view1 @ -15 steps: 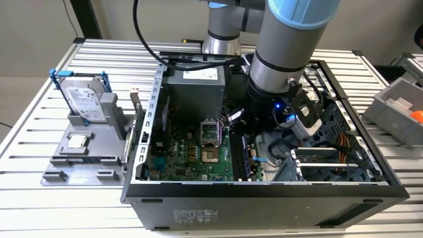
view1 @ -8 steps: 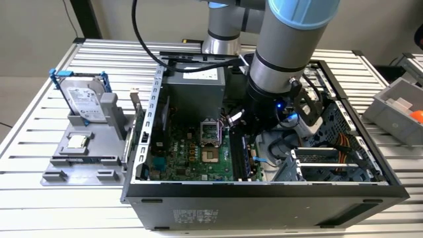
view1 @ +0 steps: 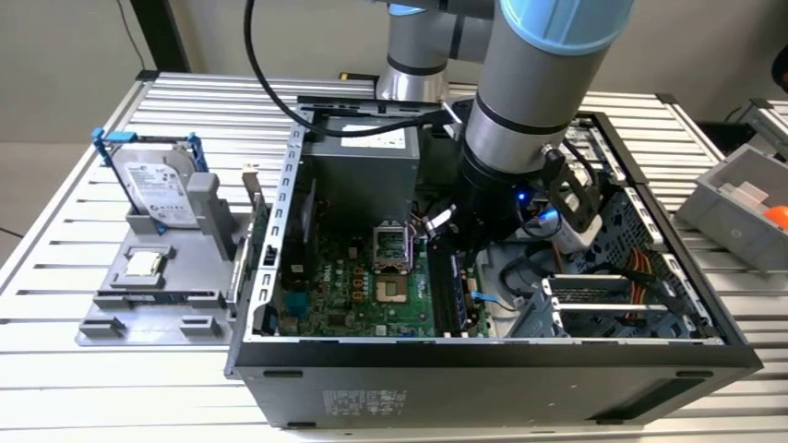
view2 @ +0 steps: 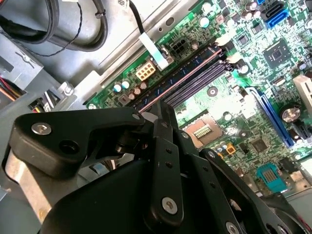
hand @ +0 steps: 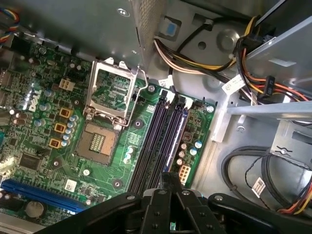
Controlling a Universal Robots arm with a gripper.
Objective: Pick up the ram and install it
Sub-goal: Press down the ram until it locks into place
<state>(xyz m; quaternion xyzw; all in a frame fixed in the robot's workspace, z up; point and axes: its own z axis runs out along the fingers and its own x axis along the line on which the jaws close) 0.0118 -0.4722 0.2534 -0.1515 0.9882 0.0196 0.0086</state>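
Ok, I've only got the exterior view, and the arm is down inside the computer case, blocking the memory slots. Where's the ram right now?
Observer: In the second wrist view the ram stands edge-on along the memory slot nearest the white power connector. I can't tell whether it is fully seated.
Operator: Is it being held?
Observer: It looks so. The gripper has its fingers closed on it, and the stick runs out from between them.
Operator: And the slots next to it?
Observer: In the first wrist view the other memory slots beside it look empty.
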